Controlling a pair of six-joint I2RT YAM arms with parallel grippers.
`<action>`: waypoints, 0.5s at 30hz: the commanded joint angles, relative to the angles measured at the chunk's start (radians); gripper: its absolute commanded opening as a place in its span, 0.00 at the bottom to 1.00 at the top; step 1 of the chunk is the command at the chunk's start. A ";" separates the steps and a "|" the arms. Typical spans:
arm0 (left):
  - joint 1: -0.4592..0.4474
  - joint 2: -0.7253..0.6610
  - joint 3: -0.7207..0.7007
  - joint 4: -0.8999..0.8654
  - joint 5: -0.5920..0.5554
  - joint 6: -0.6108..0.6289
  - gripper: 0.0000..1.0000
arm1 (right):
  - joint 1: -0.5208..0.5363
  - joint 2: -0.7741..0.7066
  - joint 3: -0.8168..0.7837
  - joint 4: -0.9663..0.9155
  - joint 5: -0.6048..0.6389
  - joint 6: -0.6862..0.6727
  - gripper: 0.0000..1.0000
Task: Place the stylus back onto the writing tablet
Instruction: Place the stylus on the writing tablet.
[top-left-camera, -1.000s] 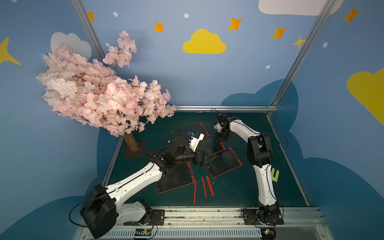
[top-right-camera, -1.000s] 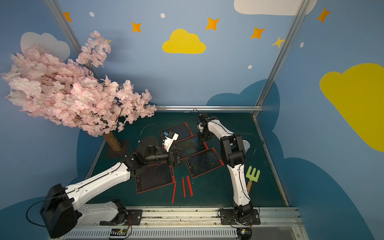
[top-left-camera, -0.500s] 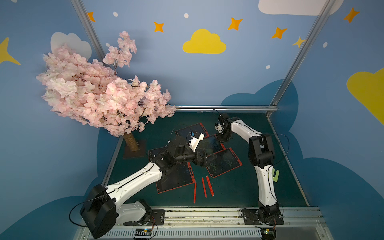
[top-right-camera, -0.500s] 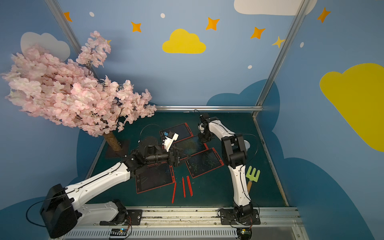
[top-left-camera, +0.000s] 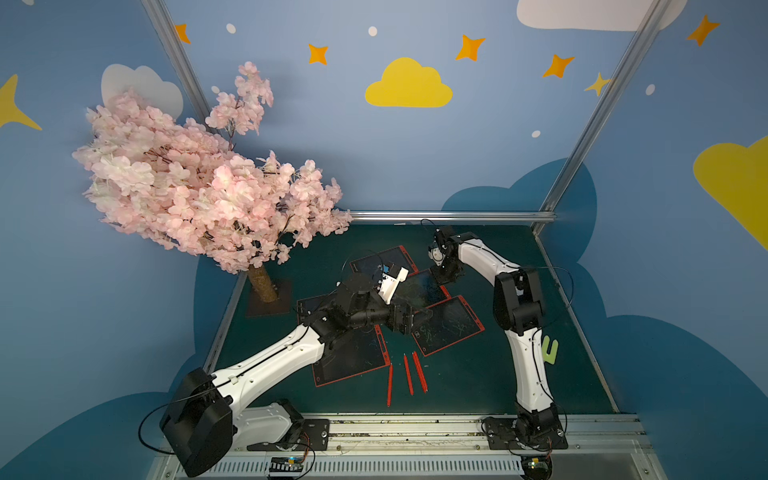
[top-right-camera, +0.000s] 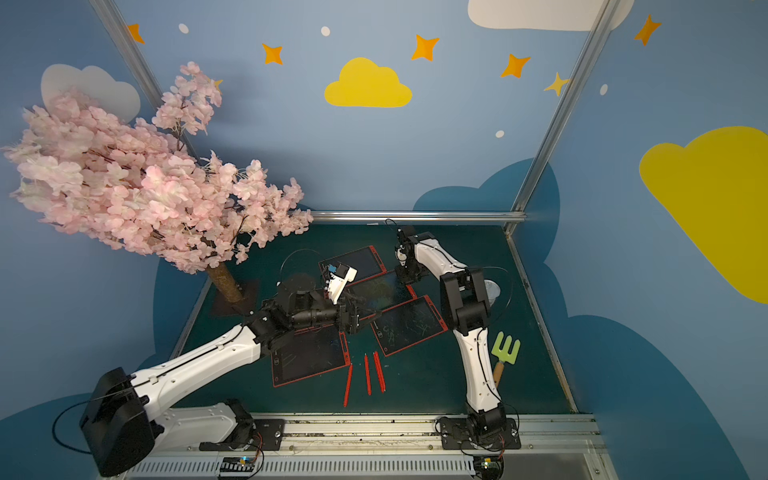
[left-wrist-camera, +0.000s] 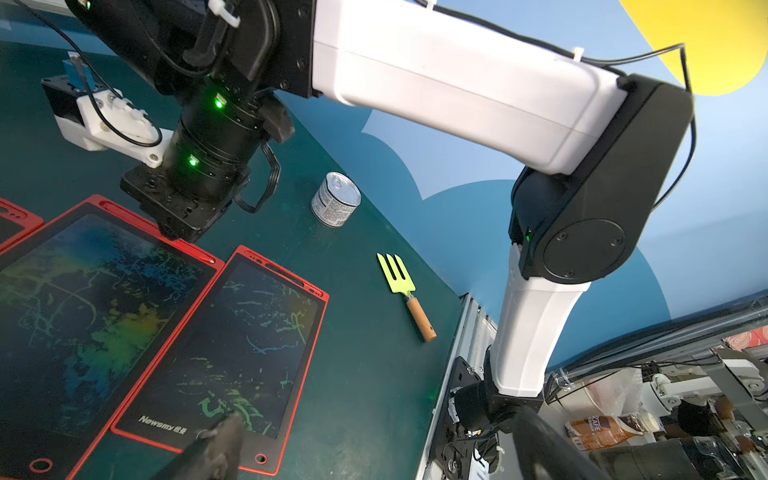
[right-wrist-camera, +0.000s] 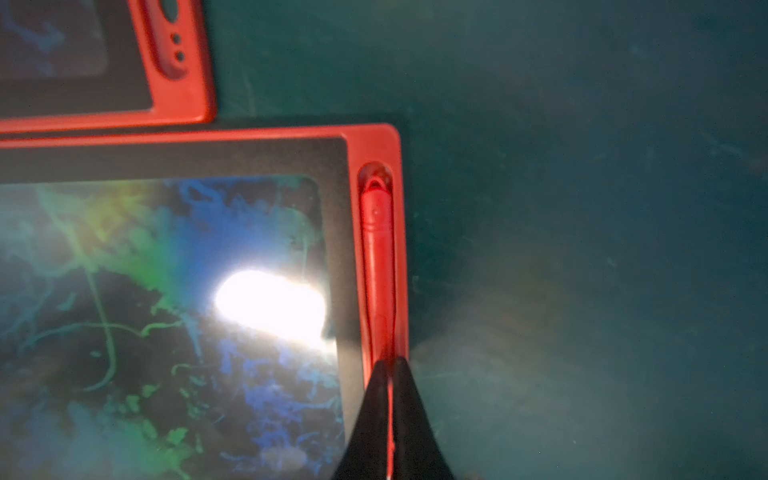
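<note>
Works over green table (top-left-camera: 478, 382) strewn with red-framed tablets (top-left-camera: 446, 326). Holds left gripper (top-left-camera: 417, 318) above the middle ones with jaws spread wide, empty (probably just staying clear). Pinches stylus (right-wrist-camera: 377, 257) with right gripper (right-wrist-camera: 390, 368), clamped tight, apparently to press it down into side groove of writing tablet (right-wrist-camera: 124, 158). Lies lengthwise in that groove at the frame's edge, rounded end near the corner, seemingly almost seated. Looks slim, glossy, red like the frame. Leaves three spare styluses (top-left-camera: 408, 374) loose near table front.
</note>
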 joint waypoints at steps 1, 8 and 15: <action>-0.004 -0.013 -0.011 0.027 0.003 0.013 1.00 | 0.008 0.041 0.027 -0.051 0.012 -0.007 0.08; -0.004 -0.014 -0.016 0.030 -0.001 0.012 1.00 | 0.023 0.073 0.066 -0.073 0.037 -0.007 0.08; -0.003 -0.018 -0.017 0.018 -0.009 0.014 1.00 | 0.013 0.079 0.096 -0.084 0.016 0.039 0.09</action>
